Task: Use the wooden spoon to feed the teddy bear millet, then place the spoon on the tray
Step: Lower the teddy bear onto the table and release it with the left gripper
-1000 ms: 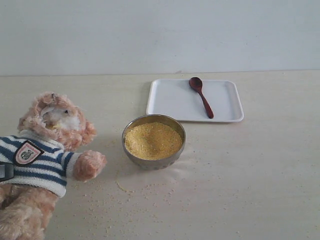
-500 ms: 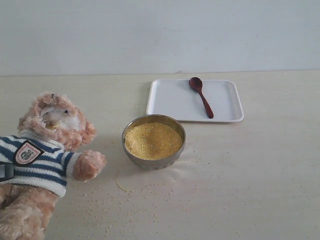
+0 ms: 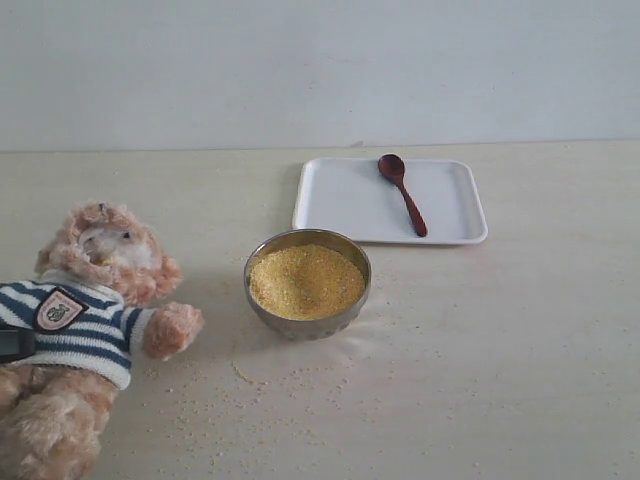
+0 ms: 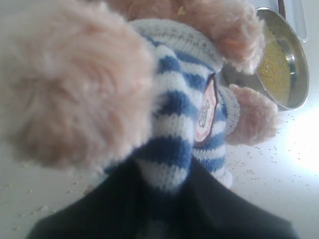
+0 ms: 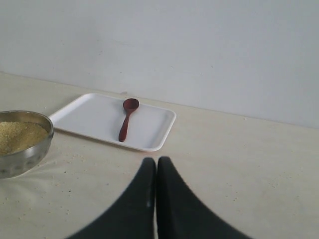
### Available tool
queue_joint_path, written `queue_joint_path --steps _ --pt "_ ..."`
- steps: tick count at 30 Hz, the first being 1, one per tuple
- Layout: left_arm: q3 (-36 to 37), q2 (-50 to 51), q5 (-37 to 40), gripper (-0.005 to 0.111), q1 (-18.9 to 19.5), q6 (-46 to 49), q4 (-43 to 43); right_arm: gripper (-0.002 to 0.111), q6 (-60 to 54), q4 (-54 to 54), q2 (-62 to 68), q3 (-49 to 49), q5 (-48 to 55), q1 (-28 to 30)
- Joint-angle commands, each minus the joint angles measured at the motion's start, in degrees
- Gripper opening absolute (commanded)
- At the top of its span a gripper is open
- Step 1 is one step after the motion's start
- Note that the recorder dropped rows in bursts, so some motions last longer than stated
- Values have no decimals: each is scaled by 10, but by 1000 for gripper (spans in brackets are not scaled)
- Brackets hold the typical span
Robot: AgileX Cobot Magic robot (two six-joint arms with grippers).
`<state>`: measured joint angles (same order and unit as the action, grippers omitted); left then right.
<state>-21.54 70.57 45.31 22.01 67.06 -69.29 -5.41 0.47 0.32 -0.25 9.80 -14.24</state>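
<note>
The teddy bear [image 3: 90, 300] leans at the table's left side in its striped shirt, one paw stretched toward the steel bowl [image 3: 307, 318] heaped with millet [image 3: 306, 280]. My left gripper [image 3: 8, 343] shows only as a dark piece at the picture's left edge. In the left wrist view that left gripper [image 4: 162, 172] is shut on the teddy bear [image 4: 184, 99], pinching its striped middle. The wooden spoon [image 3: 403, 195] lies on the white tray [image 3: 340, 200] behind the bowl. My right gripper [image 5: 157, 162] is shut and empty, short of the tray [image 5: 94, 117] and spoon [image 5: 127, 119].
Loose millet specks [image 3: 290, 385] are scattered over the table in front of the bowl and near the bear's paw. A pale wall [image 3: 320, 70] closes off the back of the table. The bowl [image 5: 25, 149] also shows beside the tray in the right wrist view.
The teddy bear has sunk lower and shifted slightly toward the left edge, held by my left gripper. Spoon, tray and bowl have not moved.
</note>
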Motion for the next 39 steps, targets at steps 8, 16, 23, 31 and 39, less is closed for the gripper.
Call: queue_joint_path --steps 8,16,23,31,39 --pt "1 155 -1 5 1 136 -126 0 2 1 -3 2 -1 4" --pt "1 199 -4 35 1 179 -164 0 2 1 -3 2 -1 4" --pt "1 198 2 74 1 176 -178 0 2 1 -3 2 -1 4" --pt "1 161 6 74 15 151 -151 0 2 1 -3 2 -1 4" --pt "-37 57 11 74 73 3 -13 0 2 1 -3 2 -1 4"
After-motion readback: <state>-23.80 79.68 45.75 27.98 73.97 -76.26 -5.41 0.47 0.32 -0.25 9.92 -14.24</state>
